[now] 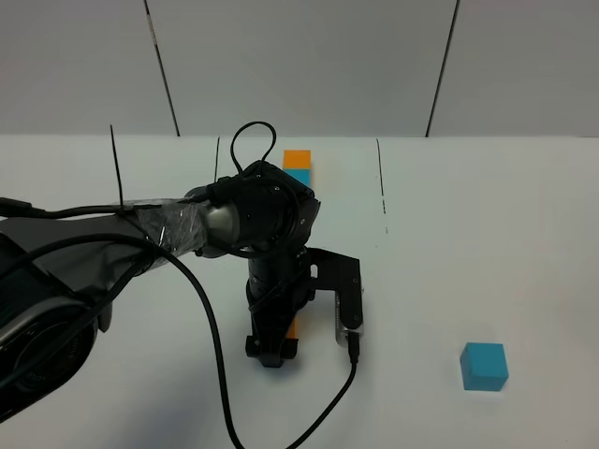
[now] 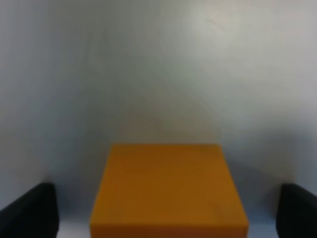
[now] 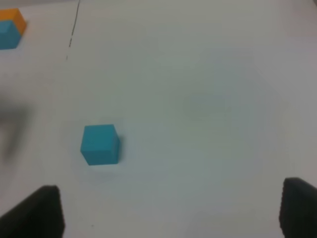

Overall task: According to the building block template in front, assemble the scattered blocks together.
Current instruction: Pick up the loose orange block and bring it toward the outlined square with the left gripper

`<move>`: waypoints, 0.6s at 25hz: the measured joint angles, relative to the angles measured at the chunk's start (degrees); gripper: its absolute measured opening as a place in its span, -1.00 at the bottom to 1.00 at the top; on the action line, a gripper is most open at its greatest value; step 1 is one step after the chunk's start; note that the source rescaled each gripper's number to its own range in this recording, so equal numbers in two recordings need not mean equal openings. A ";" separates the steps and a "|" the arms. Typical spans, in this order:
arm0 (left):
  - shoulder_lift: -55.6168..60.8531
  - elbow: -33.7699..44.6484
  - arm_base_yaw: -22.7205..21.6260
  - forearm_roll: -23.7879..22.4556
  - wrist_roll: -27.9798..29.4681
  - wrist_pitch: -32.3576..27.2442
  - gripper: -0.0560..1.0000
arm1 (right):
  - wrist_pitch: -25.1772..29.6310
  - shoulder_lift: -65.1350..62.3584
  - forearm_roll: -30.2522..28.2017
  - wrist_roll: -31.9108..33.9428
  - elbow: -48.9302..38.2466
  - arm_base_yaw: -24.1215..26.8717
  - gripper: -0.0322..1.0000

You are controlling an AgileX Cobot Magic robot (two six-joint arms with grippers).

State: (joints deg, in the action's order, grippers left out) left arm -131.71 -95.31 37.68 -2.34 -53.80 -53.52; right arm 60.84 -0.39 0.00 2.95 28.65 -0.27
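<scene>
Orange cube (image 2: 168, 191) is seen resting on the table (image 1: 524, 234) between the spread fingers of the left tool (image 2: 163, 215), ungripped. The cyan cube (image 1: 484, 365) lies well apart, before the right tool (image 3: 171, 213), likewise spread and empty. Orange seems placed; cyan must next be grasped and butted against it, as the template (image 1: 298, 166) shows.

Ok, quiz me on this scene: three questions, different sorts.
1. True or false: the left end effector is clamped on the orange cube.
2. Where is the loose cyan cube? A: alone on the table, right side. B: on the orange cube. C: touching the template.
3. Fill in: in the high view, the template's rear cube is ____.
Key: 1 false, it is open around the cube; 2 A; 3 orange.
</scene>
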 joint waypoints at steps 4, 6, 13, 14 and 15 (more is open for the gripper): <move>1.04 0.00 0.00 -0.65 0.00 0.39 1.00 | 0.00 0.00 0.00 0.00 0.00 0.00 0.50; 1.65 0.00 0.00 -0.98 0.00 -0.08 0.99 | 0.00 0.00 0.00 0.00 0.00 0.00 0.50; 6.09 0.00 0.04 -1.16 0.81 -4.86 0.98 | 0.00 0.00 0.00 0.00 0.00 0.00 0.50; 7.09 0.00 0.04 -1.16 1.91 -5.54 0.97 | 0.00 0.00 -0.31 0.00 0.00 0.00 0.50; 8.36 0.00 0.04 -1.16 3.52 -5.80 0.95 | 0.00 0.00 0.00 0.00 0.00 0.00 0.50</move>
State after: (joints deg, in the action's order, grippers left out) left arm -123.35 -95.31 37.72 -3.51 -50.28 -59.33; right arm 60.84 -0.39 0.00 2.95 28.65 -0.27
